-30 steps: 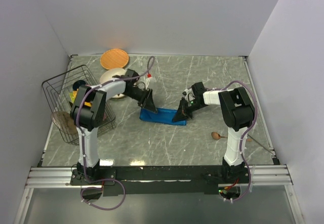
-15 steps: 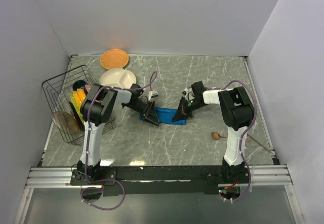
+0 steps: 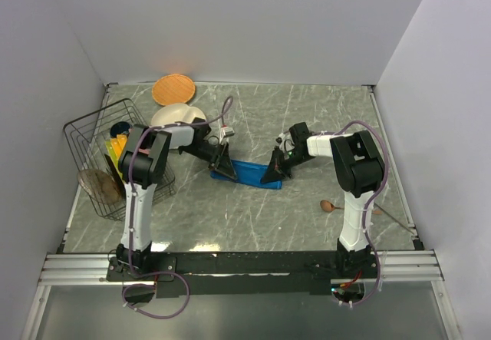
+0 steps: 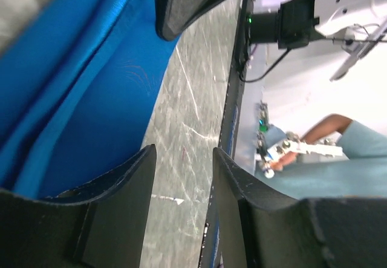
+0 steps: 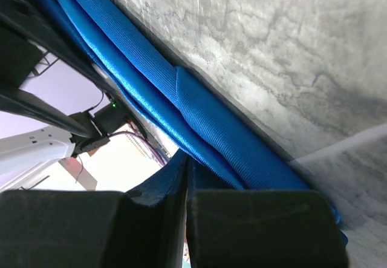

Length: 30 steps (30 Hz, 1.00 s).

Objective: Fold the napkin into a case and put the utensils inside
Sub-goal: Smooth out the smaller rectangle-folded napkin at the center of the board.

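Observation:
The napkin [image 3: 249, 174] is a bright blue cloth folded into a narrow layered strip on the marble table, lying between my two grippers. My left gripper [image 3: 223, 170] is at its left end. In the left wrist view that gripper [image 4: 183, 156] stands open with bare table in the gap, and the napkin [image 4: 78, 86] lies beside its left finger. My right gripper [image 3: 271, 176] is at the strip's right end. In the right wrist view it [image 5: 186, 162] is shut on the napkin's [image 5: 199, 111] edge. A brown wooden spoon [image 3: 327, 206] lies to the right, apart from both grippers.
A wire basket [image 3: 92, 125] with coloured plates stands at the left edge. A white divided plate [image 3: 175, 114] and an orange plate [image 3: 173, 89] sit behind my left arm. A thin grey utensil [image 3: 391, 217] lies near the right wall.
My left gripper dipped toward the near side over the napkin's left end, then drew back a little, its arm swinging. My right gripper stayed put and its jaws stayed shut.

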{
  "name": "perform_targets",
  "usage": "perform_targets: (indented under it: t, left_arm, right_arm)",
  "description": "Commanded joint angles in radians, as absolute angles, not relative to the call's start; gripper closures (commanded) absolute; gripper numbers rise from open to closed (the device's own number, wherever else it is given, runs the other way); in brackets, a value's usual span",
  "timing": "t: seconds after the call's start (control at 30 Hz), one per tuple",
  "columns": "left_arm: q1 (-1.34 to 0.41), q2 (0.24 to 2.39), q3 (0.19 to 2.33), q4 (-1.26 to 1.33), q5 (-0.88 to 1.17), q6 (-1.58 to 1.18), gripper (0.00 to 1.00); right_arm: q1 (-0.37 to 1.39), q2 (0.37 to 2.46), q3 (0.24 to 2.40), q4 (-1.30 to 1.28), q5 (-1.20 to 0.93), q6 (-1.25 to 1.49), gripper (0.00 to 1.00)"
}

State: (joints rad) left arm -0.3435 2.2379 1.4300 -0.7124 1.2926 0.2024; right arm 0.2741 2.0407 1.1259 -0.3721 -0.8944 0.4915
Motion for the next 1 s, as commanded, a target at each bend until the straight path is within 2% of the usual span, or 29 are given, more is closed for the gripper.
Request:
perform_targets:
  t: [0.0,0.3,0.57,0.7,0.83,0.97]
  left_arm:
    - [-0.304,2.204,1.462,-0.713,1.278,0.202,0.52]
    - [-0.284,2.324,1.468,-0.758,1.22,0.311,0.53]
    - [-0.298,2.152,1.489,-0.695,1.19,0.273,0.56]
    - [-0.34,2.056,1.479,-0.523,1.184,0.131,0.59]
    - [-0.42,2.098,1.5,-0.421,1.18,0.008,0.63]
    - [-0.436,2.152,1.43,-0.243,1.154,-0.162,0.71]
  right_arm:
    - [0.258,2.092,1.123,-0.416,-0.701,0.454,0.94]
    - [0.261,2.103,1.143,-0.431,-0.7,0.442,0.94]
    - [0.264,2.102,1.157,-0.434,-0.706,0.419,0.94]
    - [0.267,2.108,1.169,-0.437,-0.71,0.411,0.94]
    - [0.27,2.117,1.172,-0.433,-0.715,0.414,0.94]
    - [0.272,2.118,1.177,-0.439,-0.715,0.407,0.94]
